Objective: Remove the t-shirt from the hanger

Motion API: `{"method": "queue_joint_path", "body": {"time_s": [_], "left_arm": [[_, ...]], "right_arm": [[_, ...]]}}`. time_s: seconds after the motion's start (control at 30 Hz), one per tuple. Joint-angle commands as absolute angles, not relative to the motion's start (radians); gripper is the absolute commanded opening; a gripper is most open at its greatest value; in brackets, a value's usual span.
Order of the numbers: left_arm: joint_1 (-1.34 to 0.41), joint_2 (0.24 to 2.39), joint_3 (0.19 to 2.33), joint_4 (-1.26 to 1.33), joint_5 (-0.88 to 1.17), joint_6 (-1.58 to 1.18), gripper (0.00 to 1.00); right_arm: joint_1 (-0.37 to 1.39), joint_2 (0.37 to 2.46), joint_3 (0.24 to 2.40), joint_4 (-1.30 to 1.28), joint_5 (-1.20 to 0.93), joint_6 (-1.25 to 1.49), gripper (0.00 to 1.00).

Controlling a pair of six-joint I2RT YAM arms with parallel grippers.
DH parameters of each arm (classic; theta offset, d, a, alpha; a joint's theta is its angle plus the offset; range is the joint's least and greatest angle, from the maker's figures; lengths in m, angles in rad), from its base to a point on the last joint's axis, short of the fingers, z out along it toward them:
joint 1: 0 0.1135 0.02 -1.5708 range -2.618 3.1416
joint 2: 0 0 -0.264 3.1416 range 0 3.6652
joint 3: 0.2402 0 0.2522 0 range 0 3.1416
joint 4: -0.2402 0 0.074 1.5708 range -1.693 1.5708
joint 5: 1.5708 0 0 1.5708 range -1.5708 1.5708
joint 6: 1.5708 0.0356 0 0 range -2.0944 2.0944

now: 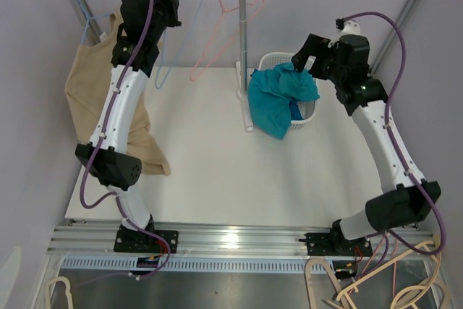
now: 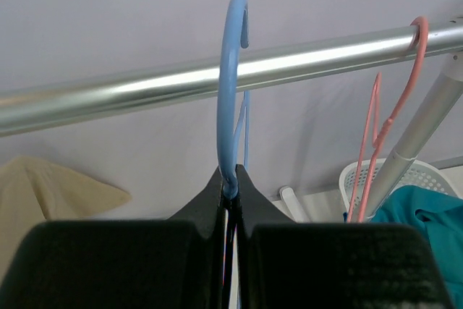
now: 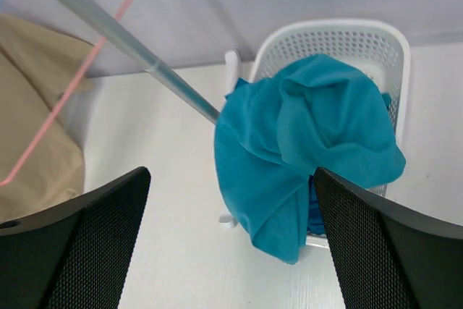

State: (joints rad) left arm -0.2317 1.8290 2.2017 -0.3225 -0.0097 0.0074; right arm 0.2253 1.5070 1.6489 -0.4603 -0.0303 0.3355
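Left gripper (image 2: 230,179) pinches the blue hanger (image 2: 226,70) (bare, apparently) just under the rail (image 2: 325,57) — a skewed pull could snag its hook there. Right gripper (image 3: 228,175) gapes wide, empty.

Teal t-shirt (image 3: 304,142), white basket (image 3: 333,28) (blue hanger (image 2: 227,85))

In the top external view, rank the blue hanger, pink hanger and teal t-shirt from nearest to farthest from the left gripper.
1. Blue hanger: its hook is clamped in the left gripper, at the rail.
2. Pink hanger: further right on the same rail.
3. Teal t-shirt: far right, draped over the white basket.
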Motion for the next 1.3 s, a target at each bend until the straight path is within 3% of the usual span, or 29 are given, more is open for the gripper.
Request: {"method": "queue_joint_path", "body": {"time_s": [0.0, 0.5, 1.27], "left_arm": [[-0.244, 1.856, 2.266, -0.262, 0.025, 0.041, 0.01], [-0.304, 1.988, 2.342, -0.196, 0.055, 0.008, 0.01], [-0.353, 2.036, 2.410, -0.084, -0.071, -0.003, 0.01]], "right_arm": [[0.230, 1.398, 1.586, -0.344, -0.068, 0.322, 0.99], [0.218, 1.189, 1.378, -0.225, -0.020, 0.301, 0.99], [0.215, 1.154, 1.371, -0.247, -0.026, 0.311, 0.99]]}}
